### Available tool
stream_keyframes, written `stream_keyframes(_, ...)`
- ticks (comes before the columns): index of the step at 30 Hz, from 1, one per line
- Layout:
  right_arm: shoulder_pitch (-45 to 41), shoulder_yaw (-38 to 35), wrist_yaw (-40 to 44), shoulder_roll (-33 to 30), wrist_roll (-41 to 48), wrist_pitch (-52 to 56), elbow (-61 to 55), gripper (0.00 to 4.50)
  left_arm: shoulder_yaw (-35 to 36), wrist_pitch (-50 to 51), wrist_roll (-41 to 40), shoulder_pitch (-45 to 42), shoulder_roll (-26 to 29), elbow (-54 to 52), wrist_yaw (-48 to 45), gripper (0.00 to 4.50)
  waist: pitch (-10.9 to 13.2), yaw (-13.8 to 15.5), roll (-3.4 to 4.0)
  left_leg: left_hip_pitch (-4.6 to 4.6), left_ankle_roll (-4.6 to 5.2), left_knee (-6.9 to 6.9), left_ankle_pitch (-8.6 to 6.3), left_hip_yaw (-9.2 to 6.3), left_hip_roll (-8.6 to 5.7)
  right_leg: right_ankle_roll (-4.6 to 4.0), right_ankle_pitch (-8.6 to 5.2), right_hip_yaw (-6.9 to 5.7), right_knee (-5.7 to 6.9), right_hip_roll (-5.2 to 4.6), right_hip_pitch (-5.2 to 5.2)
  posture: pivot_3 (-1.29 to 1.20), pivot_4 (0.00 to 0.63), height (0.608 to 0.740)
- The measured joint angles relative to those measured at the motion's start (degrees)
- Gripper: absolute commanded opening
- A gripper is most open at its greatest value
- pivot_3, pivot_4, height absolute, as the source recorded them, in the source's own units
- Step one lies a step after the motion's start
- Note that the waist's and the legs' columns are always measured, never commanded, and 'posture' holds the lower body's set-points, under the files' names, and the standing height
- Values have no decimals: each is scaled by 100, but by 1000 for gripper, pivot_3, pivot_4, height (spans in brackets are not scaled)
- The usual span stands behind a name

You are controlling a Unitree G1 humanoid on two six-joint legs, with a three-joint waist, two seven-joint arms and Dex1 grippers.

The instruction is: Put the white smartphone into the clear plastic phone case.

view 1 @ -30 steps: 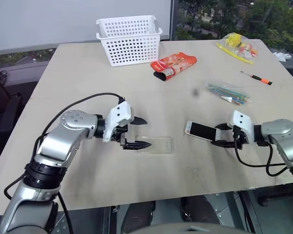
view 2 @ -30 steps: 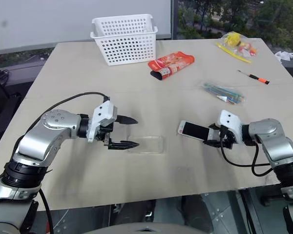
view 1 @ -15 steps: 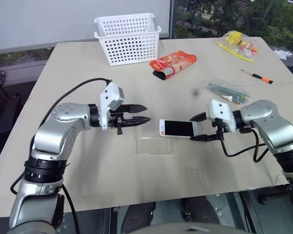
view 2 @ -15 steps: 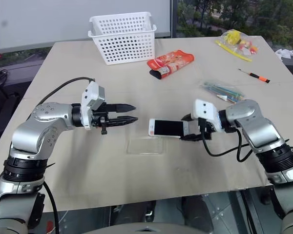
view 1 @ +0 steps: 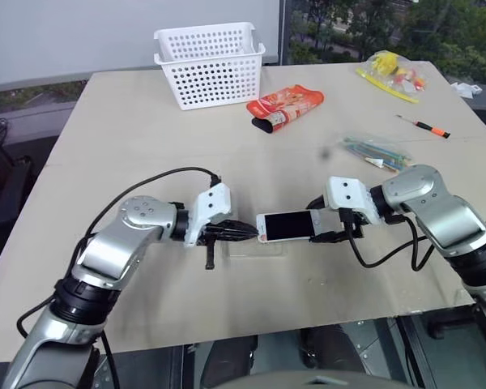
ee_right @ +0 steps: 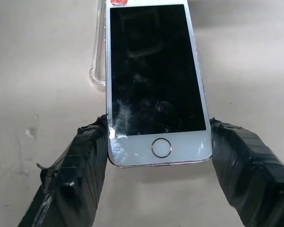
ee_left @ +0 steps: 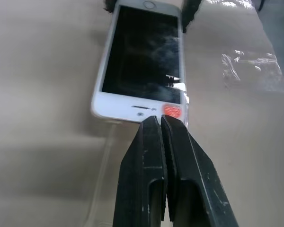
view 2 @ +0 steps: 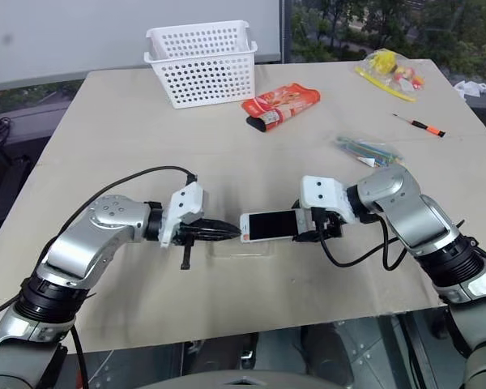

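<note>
Left claw (view 1: 247, 232): fingers pressed together, pointing toward the right arm.
Right claw (ee_right: 158, 156): fingers spread, clamping the white smartphone (ee_right: 154, 80).

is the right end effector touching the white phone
Touching. In the right wrist view the right end effector has one black finger pressed against each long edge of the white smartphone near its home button, with no gap on either side.

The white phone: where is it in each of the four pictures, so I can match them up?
Left eye view: the white smartphone at centre, between both grippers.
Right eye view: centre.
Left wrist view: upper middle.
Right wrist view: middle, between two fingers.
Shared landmark: the clear plastic phone case beneath it.
</note>
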Motion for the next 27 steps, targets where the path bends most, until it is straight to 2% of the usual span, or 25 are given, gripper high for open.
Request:
stream_keyframes(15,35,470,-174,-19,-393,461,-341,2886,-438,-250,337,-6,-415,460,13,91,0,-11,-1,-1,0,1,0,-1,0,8,4,-1,1,1,-1,0,150,740)
stream_keyframes(27,-37,547,-296,104,-519,1023,-540,2886,-472,-484,466,-47,-463,635,-13,91,-3,-15,0,7,0,1,0,-2,1,3,2,-1,10,1,1,0,150,740)
